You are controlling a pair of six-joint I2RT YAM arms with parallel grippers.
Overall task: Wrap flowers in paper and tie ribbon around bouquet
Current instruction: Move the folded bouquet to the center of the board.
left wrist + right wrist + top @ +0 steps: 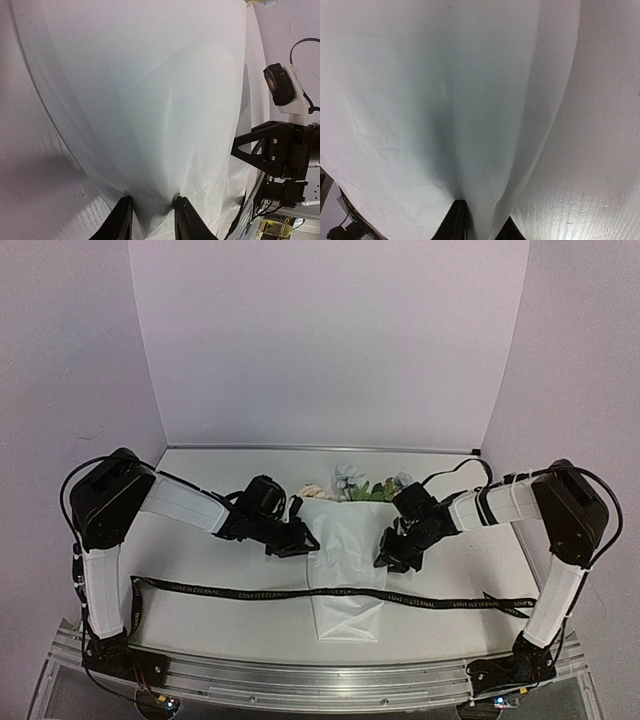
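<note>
Fingers [122, 220] of both inward-bent arms [185, 502] pinch paper [345, 540].

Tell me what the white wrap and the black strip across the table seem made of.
The wrap looks like thin, matte, slightly translucent paper: soft creases, layers showing through. The ribbon looks like flat fabric with pale printed lettering; its weave is too small to tell.

Around the bouquet [346, 540], left gripper [308, 544] and right gripper [387, 561] block sides, ribbon [250, 592] blocks front.
</note>
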